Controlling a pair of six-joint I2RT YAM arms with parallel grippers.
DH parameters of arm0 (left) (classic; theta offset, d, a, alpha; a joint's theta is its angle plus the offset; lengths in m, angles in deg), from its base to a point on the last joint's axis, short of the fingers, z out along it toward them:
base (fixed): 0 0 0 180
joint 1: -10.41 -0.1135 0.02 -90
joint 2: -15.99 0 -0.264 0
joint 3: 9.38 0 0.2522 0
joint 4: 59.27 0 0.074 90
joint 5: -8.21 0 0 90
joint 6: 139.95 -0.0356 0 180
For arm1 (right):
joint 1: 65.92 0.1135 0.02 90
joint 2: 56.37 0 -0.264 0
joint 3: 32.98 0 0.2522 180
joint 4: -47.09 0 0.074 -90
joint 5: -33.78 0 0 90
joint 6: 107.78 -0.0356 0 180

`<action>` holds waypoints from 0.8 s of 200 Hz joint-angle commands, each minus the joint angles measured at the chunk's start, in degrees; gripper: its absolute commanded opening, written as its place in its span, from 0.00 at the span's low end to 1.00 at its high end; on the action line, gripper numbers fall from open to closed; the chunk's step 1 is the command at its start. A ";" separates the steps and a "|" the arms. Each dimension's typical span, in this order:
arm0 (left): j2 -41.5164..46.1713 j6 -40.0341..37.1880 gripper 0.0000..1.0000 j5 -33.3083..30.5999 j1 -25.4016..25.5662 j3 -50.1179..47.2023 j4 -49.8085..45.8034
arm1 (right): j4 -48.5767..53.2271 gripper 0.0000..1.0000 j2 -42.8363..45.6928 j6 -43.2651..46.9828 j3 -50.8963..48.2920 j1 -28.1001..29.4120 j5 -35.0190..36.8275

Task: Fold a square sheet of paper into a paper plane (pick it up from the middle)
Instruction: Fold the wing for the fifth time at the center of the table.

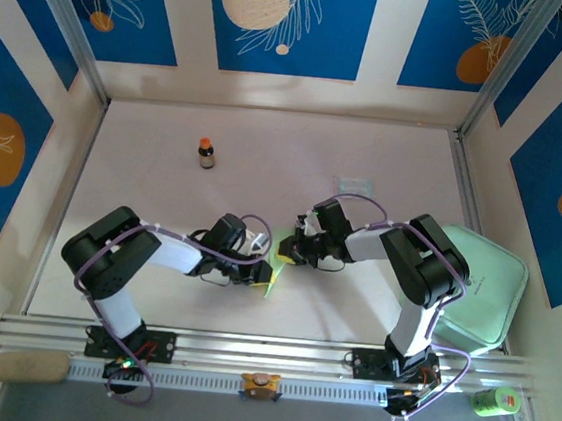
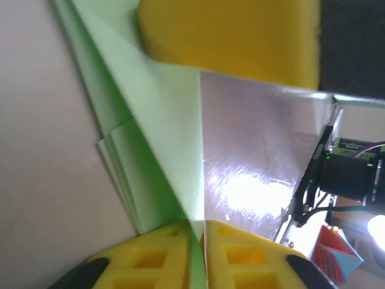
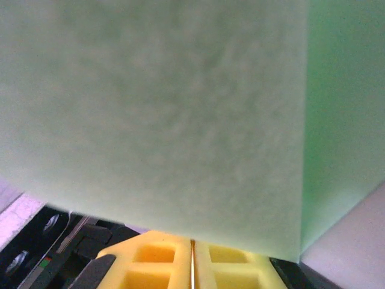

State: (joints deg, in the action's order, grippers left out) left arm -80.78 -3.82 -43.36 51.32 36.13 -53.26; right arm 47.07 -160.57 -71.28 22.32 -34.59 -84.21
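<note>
My left jaws are part open around the folded pale green paper sheet (image 1: 277, 268); my right jaws pinch it from the opposite side, near the middle of the white desk's (image 1: 162, 198) near edge.

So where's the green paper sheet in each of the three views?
Top external: the paper stands mid-table between left gripper and right gripper.
Left wrist: folded layers run from top left down into the left gripper.
Right wrist: broad blurred sheet across the upper frame, above the right gripper.
Shared landmark: the pale table.
</note>
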 commanded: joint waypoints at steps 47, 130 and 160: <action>2.01 -5.05 0.14 -3.07 0.58 -0.72 -13.53 | 6.58 0.10 -2.31 -1.52 -1.06 1.10 7.28; 3.95 -5.37 0.05 -2.70 1.15 -2.25 -14.85 | 6.91 0.10 -2.49 -2.19 -1.41 1.54 8.65; 4.40 -4.69 0.04 -1.76 1.27 -3.15 -13.79 | 6.91 0.09 -2.50 -2.39 -1.61 1.71 9.09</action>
State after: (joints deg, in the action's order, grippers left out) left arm -77.02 -8.45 -45.57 51.86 35.54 -61.50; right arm 46.93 -160.42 -72.53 22.47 -33.23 -81.89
